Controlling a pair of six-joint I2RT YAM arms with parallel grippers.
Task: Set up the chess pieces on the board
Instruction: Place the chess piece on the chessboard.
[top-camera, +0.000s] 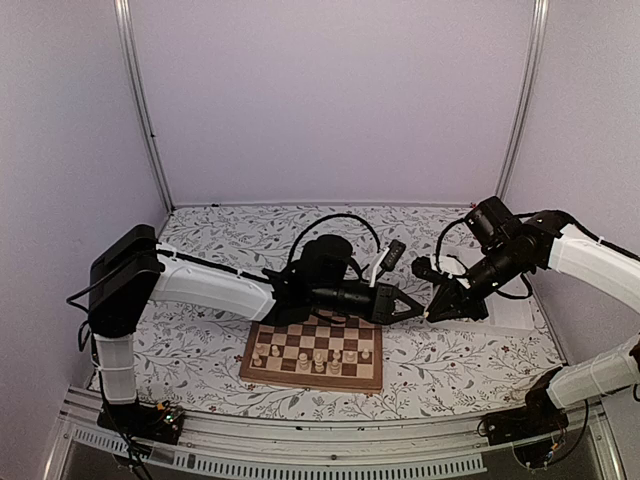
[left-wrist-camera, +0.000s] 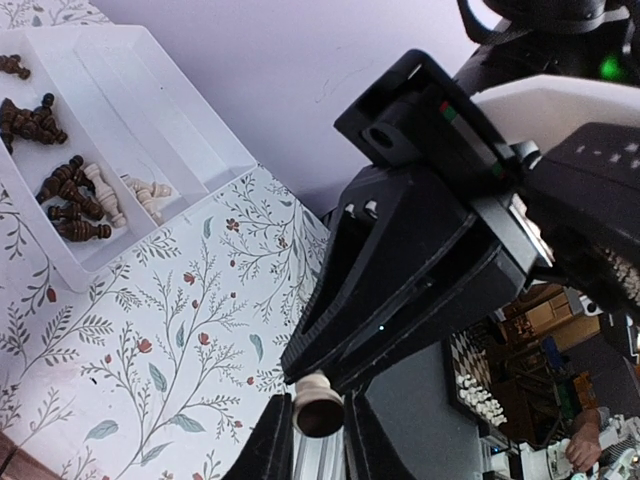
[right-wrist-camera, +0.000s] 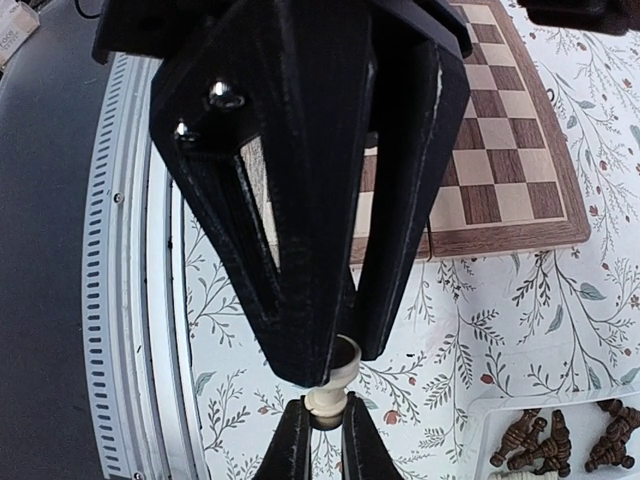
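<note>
Nearby — white tray of loose chessmen

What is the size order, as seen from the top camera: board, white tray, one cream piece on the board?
1. board
2. white tray, partly hidden, so less sure
3. cream piece

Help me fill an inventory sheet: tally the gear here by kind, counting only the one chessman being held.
Arms: 2, left and right
Chessboard: 1
White tray: 1
Held pale chessman: 1
Total: 5
</note>
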